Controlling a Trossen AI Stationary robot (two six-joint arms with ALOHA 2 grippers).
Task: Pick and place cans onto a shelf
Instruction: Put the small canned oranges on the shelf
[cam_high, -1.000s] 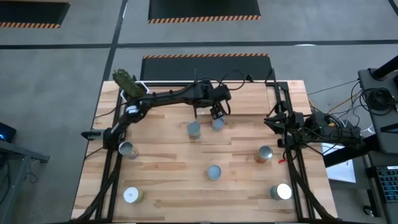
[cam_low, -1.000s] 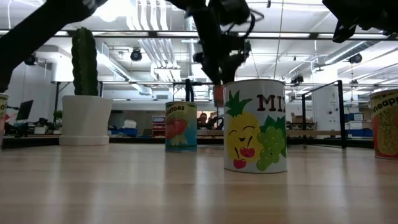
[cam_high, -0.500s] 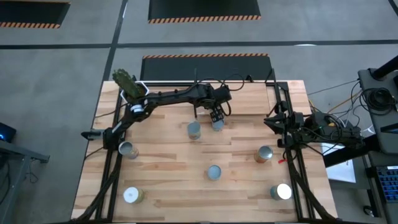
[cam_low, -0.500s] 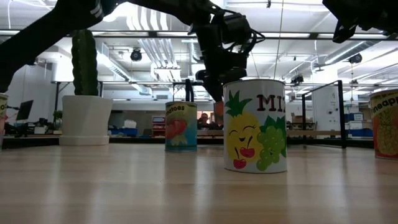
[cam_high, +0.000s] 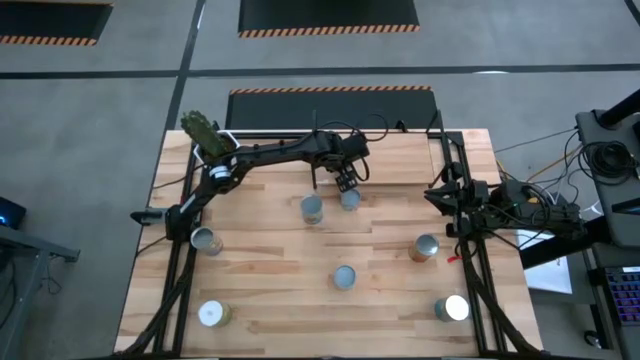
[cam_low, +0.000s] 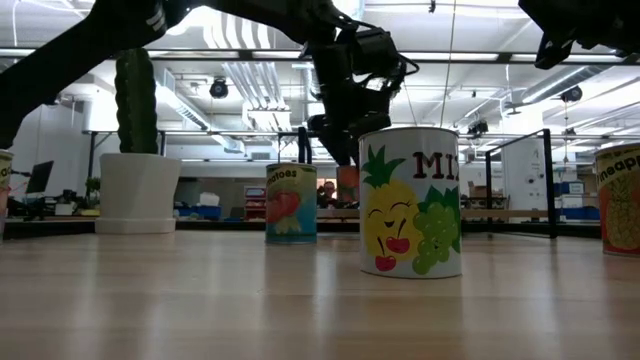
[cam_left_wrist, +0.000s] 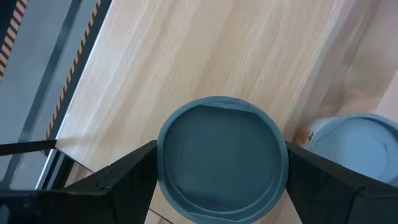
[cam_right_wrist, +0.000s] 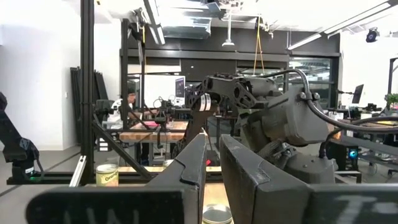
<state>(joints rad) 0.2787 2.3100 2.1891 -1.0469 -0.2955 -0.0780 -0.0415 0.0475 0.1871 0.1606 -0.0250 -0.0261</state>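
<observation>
The left gripper (cam_high: 347, 184) hangs over a blue-topped can (cam_left_wrist: 222, 158) near the table's (cam_high: 270, 280) far edge, its fingers (cam_left_wrist: 124, 180) spread either side of the rim. A second can (cam_high: 312, 208) stands just beside it. The right gripper (cam_right_wrist: 212, 168), shut, waits at the right edge. More cans are scattered nearer, and a potted cactus (cam_high: 203, 133) stands at the far left corner.

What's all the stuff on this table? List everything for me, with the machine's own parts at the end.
cans: seven seen from above, silvery-blue or white tops, scattered over the table; one sits between the left gripper's fingers.
cactus: one, green, in a white pot, far left corner.
table: one, light wood.
left gripper: dark, open around a far-middle can, not clamped.
right gripper: dark, shut, empty, at the table's right edge.
</observation>
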